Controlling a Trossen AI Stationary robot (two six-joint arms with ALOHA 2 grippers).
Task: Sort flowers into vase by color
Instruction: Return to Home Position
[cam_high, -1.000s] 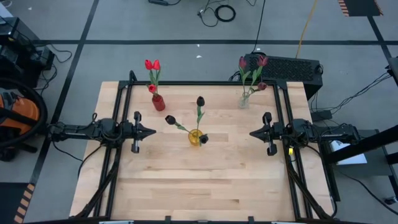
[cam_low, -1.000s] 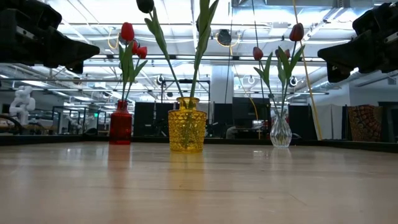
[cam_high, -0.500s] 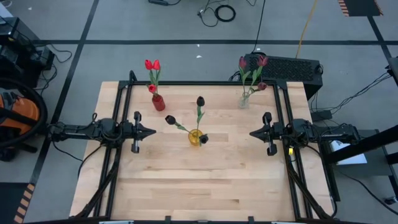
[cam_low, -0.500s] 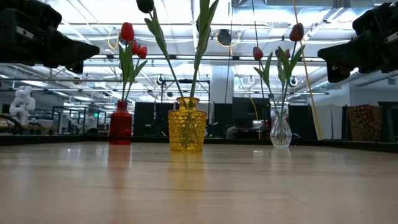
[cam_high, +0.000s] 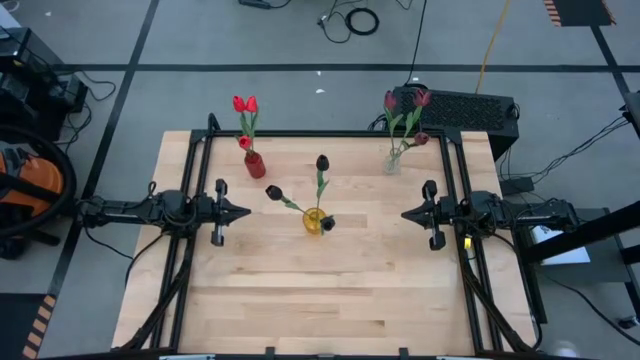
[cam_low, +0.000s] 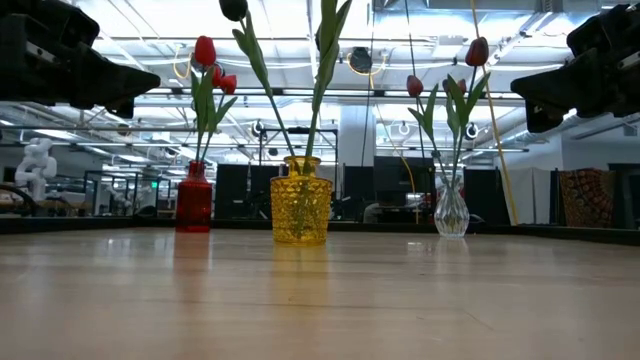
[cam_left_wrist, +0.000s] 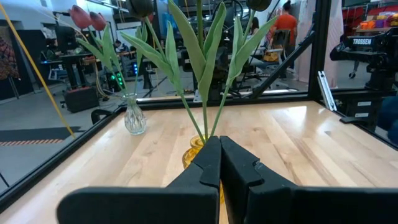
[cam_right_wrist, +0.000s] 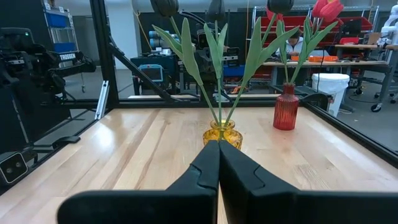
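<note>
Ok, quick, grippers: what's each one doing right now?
Left gripper: shut, holding nothing.
Right gripper: shut, holding nothing.

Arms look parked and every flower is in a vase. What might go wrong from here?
1. The black tulips splay wide from the yellow vase; a nudge might tip it.
2. The left gripper and right gripper, both shut, point at that vase; any inward motion would likely hit the tulips.
3. The narrow transparent vase holds tall dark red tulips near the table's back right corner; probably top-heavy.
</note>
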